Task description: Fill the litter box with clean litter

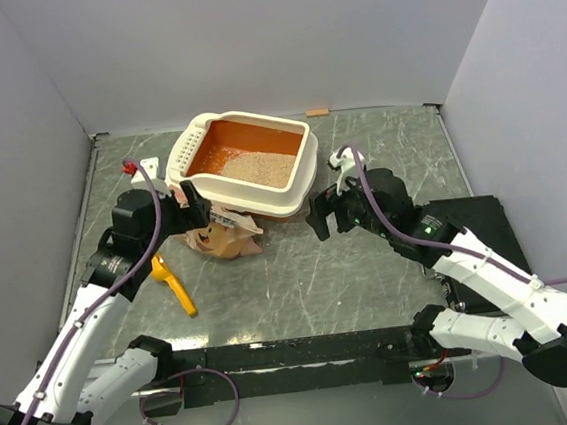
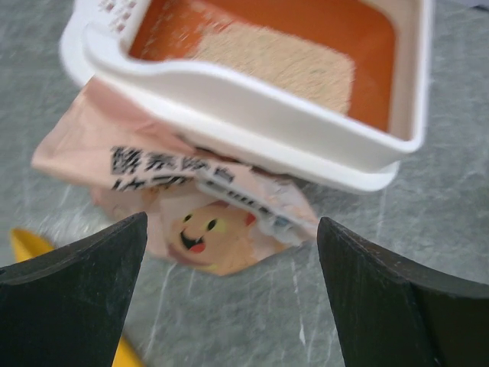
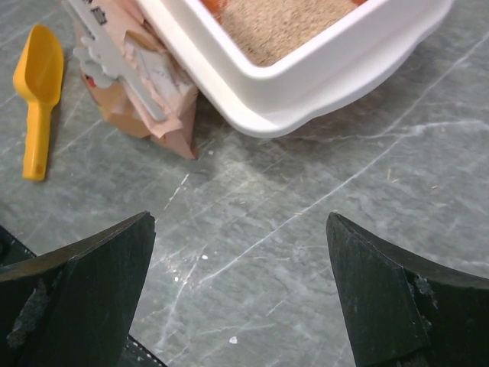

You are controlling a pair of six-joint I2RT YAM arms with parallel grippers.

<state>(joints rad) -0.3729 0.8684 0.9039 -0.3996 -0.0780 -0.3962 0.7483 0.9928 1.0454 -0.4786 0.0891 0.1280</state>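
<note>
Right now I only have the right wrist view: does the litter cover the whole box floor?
Observer: No. From above, the clean litter is a patch toward the near right of the litter box; bare orange shows at the perforated end.
Operator: Where is the left gripper?
Observer: The left gripper hangs open at the box's near left corner, facing the paper bag that lies against the box.
</note>
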